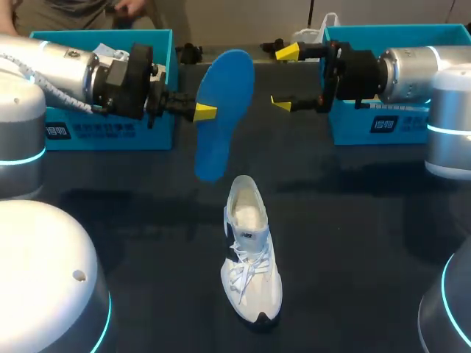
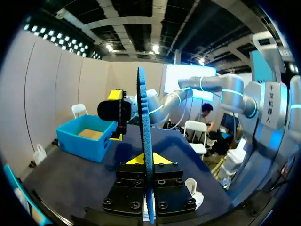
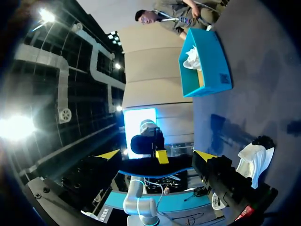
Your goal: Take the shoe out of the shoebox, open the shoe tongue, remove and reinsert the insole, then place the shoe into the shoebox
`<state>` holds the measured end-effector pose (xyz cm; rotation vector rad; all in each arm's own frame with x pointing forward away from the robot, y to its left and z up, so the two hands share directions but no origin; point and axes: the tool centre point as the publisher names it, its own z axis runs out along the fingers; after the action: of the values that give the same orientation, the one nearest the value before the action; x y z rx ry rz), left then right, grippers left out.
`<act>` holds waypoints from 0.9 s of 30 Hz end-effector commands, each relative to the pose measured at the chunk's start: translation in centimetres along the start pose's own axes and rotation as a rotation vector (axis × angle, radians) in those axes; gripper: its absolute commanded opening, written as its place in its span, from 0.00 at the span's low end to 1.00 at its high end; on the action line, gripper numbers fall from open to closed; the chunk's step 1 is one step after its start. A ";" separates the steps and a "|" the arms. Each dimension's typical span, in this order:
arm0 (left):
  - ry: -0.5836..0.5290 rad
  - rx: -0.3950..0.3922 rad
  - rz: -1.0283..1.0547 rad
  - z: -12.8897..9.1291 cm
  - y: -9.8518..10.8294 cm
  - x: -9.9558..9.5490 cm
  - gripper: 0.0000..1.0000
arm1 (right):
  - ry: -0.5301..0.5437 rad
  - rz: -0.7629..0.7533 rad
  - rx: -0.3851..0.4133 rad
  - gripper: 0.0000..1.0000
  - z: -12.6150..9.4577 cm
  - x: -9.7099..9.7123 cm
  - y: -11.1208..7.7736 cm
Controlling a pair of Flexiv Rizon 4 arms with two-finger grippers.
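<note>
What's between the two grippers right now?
The blue insole, pinched by the left gripper, hangs between it and the open right gripper; the head view shows it.

Blue insole (image 1: pixel 223 110) in left fingers (image 1: pixel 205 112)

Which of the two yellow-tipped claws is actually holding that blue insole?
The left gripper: it is clamped on the edge of the insole. The right gripper stands wide open beside it, gripping nothing.

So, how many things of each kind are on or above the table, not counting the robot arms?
Blue boxes: 2
White shoes: 2
Blue insole: 1
Total: 5
</note>
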<state>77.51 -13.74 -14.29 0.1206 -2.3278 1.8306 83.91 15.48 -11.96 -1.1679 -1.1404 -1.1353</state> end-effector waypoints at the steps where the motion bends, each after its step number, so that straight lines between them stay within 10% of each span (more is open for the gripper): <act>1: 0.129 0.038 -0.566 -0.1 0.1 -1.7 0.00 | -0.003 0.000 -0.002 1.00 0.0 0.0 -0.1; 7: 0.248 0.076 -0.779 -0.2 0.5 -2.0 0.00 | -0.003 0.000 -0.002 1.00 0.0 0.0 -0.1; 27: 0.003 0.272 -1.245 1.4 3.0 -5.5 0.00 | -0.003 0.000 -0.002 1.00 0.0 0.0 -0.1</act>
<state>82.82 -14.49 -18.32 0.9155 -1.6072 1.4563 83.91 15.48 -11.96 -1.1680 -1.1404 -1.1353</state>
